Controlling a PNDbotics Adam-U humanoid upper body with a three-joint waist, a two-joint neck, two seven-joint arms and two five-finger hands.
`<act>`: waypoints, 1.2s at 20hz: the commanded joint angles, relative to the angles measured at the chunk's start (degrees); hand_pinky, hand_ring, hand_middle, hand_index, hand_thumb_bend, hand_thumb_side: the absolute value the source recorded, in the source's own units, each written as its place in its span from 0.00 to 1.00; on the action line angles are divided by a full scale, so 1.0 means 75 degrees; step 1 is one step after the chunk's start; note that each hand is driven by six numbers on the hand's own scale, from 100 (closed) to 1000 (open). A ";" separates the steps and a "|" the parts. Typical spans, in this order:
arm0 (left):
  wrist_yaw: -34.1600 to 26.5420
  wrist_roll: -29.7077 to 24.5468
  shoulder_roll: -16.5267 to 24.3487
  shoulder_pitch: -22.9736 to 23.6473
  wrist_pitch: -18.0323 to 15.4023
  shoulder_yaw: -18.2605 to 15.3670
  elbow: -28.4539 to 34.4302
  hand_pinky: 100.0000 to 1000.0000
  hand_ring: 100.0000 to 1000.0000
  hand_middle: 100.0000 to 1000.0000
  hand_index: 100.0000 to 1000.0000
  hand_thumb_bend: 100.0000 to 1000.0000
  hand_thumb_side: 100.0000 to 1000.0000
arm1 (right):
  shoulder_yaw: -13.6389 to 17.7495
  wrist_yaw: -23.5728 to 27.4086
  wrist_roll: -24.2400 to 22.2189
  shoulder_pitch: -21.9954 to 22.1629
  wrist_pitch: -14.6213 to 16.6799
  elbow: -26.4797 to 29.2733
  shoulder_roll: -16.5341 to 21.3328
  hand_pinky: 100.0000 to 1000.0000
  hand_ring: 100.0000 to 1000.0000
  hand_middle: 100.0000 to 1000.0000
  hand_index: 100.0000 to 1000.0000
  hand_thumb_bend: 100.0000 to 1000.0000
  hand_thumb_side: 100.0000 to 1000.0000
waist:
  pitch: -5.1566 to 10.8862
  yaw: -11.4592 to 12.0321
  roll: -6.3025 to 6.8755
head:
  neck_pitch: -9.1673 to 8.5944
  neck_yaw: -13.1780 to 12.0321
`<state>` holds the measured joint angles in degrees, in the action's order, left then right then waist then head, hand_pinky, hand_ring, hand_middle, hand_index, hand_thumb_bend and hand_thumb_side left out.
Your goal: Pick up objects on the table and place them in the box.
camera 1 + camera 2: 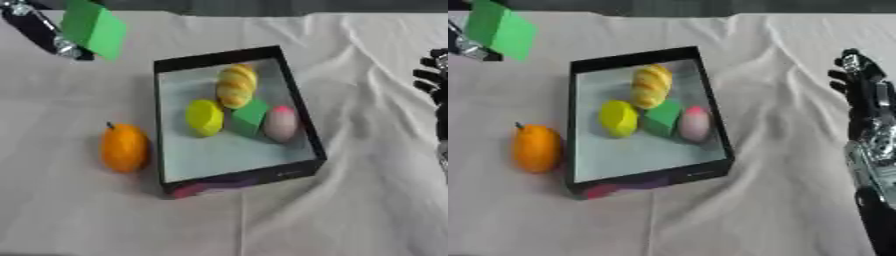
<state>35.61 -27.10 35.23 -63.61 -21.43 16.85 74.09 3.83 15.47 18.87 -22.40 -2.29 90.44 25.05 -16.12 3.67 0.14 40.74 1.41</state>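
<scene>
Box [297, 105], black-rimmed, long axis running away from camera; orange [122, 147] upright beside it; left hand [39, 27] clasping green block [94, 27]; right hand [864, 85] fingers relaxed; white cloth [367, 200].

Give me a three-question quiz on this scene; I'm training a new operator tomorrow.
1. True or false: the orange fruit lies inside the box.
2. What does the left hand hold? A) green block B) yellow fruit C) nothing
3. Fill in: the right hand shows at the view's ____ edge.

Key: 1 false, it sits on the cloth beside the box; 2 A, the green block; 3 right.
</scene>
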 commanded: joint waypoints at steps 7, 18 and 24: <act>0.0563 -0.0059 -0.1737 -0.0693 0.1107 0.0192 -0.0880 0.60 0.52 0.42 0.47 0.37 0.00 | 0.0000 0.0148 -0.0031 -0.0387 0.0038 0.0227 0.0217 0.79 0.75 0.72 0.79 0.00 0.66 | 0.0237 -0.0219 -0.0101 | -0.0012 -0.0204; 0.1707 0.0998 -0.2464 -0.0597 0.0782 0.0269 -0.1817 0.84 0.84 0.75 0.89 0.73 0.31 | -0.0051 0.0185 0.0007 -0.0387 0.0006 0.0173 0.0115 0.79 0.74 0.72 0.79 0.00 0.67 | 0.0243 -0.0304 -0.0092 | -0.0012 -0.0182; 0.1734 0.1271 -0.2340 -0.0552 0.0538 0.0280 -0.1579 0.83 0.83 0.74 0.90 0.70 0.41 | -0.0039 0.0205 0.0022 -0.0365 0.0005 0.0168 0.0131 0.79 0.74 0.72 0.79 0.00 0.67 | 0.0270 -0.0287 -0.0073 | 0.0017 -0.0146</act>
<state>48.64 -17.90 16.75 -66.86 -17.02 19.04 60.97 3.16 16.77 18.92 -24.65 -2.29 90.79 25.00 -16.12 1.54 0.05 40.76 0.16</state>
